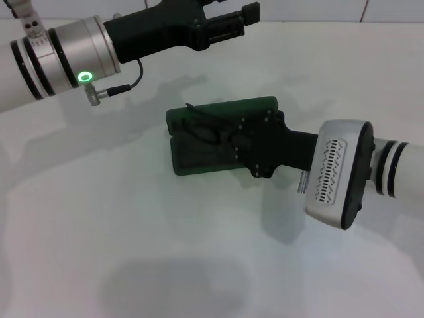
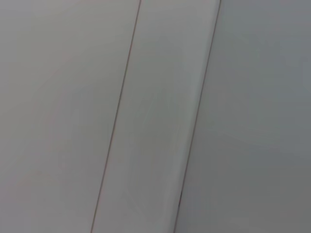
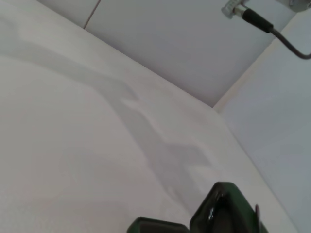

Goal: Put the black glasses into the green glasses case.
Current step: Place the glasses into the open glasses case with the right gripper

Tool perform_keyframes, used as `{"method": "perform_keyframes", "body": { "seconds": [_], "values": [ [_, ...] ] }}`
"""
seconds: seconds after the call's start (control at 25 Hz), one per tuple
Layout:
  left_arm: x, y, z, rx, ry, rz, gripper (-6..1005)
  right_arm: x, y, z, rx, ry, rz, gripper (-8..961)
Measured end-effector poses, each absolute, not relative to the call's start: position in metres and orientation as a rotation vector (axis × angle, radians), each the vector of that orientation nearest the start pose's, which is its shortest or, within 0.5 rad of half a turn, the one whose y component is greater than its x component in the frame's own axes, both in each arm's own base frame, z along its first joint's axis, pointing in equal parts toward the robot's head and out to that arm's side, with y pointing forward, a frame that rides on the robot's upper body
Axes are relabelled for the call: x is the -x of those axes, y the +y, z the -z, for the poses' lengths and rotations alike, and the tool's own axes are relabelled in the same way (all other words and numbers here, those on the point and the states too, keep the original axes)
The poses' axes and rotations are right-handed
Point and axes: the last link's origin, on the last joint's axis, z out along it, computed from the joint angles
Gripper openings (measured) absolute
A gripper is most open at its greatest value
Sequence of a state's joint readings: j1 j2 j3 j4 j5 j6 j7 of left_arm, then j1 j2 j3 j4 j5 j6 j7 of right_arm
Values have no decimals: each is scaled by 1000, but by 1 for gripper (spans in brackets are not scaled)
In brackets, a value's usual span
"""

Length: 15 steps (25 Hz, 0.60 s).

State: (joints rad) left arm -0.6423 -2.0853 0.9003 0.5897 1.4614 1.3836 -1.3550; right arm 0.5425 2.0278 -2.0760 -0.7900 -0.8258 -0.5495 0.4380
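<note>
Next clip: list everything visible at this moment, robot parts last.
green glasses case: one, dark green, lying open mid-table.
black glasses: one, black, held over the case, partly hidden by the right claw.
table: one, white, beneath everything.
wall: white panels, behind the table.
right claw: one, black, over the case's right part.
left claw: one, black, raised at the table's far edge, away from the case.
</note>
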Motion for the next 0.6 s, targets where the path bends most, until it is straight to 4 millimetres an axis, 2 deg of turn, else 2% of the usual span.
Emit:
{"method": "perform_keyframes", "body": {
  "seconds": [0.6],
  "values": [
    [186, 385, -5, 2476, -525, 1130, 786, -173, 336, 122, 2555, -499, -338, 201]
  ]
}}
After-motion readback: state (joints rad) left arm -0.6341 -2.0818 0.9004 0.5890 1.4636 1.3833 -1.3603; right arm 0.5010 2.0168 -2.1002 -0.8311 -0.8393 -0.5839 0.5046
